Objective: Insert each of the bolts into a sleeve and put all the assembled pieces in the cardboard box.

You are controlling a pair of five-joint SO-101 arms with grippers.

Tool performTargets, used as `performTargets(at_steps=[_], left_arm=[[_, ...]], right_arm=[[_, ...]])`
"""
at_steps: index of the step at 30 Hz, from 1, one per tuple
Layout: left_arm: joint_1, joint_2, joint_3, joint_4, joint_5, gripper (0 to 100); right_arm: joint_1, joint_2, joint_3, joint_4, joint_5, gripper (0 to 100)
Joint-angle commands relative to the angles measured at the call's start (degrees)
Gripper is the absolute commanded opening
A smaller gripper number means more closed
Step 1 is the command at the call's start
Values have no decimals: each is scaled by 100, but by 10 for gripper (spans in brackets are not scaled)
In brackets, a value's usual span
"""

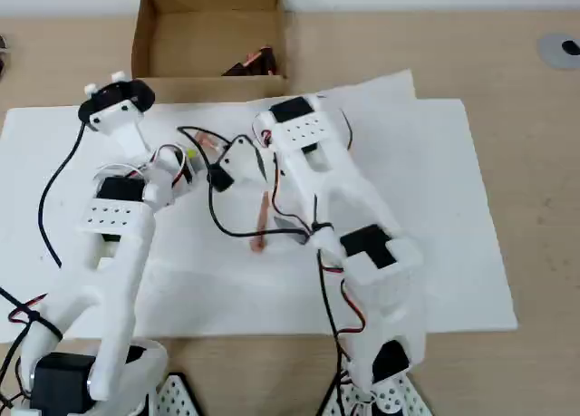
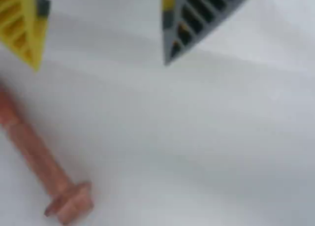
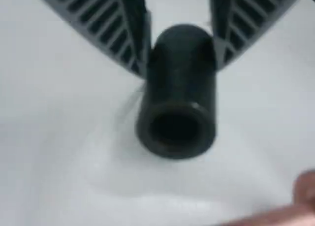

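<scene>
over the white sheet (image 1: pixel 435 253) on the wooden table (image 1: pixel 530 90), right gripper (image 3: pixel 179 68) clamps what looks like a sleeve (image 3: pixel 177 113); left gripper (image 2: pixel 101 63) gapes.

The bolt (image 1: pixel 263 218) lies on the sheet (image 1: pixel 435 208), the cardboard box (image 1: pixel 143 49) stands behind the sheet's far edge

- right gripper (image 3: pixel 180 67) clamps black sleeve (image 3: pixel 177 113), one finger on each side
- sleeve's open bore faces camera, above white sheet (image 3: pixel 59 152)
- copper bolt (image 3: pixel 306 194) near sleeve, not touching

The sleeve (image 3: pixel 179 88) looks matt black plastic, the bolt (image 2: pixel 34 152) matt and coppery, the white sheet (image 1: pixel 435 208) creased.
</scene>
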Motion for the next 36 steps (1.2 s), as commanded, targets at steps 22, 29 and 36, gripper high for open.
performTargets(at_steps=[22, 29, 36], left_arm=[[53, -4, 9, -18, -44, 179], [53, -4, 9, 0, -44, 179], [53, -4, 9, 0, -44, 179]], right_arm=[[-488, -1095, 743, 26, -580, 178], [-752, -1393, 1121, -299, -826, 178], [-699, -1393, 1121, -404, -1002, 179]])
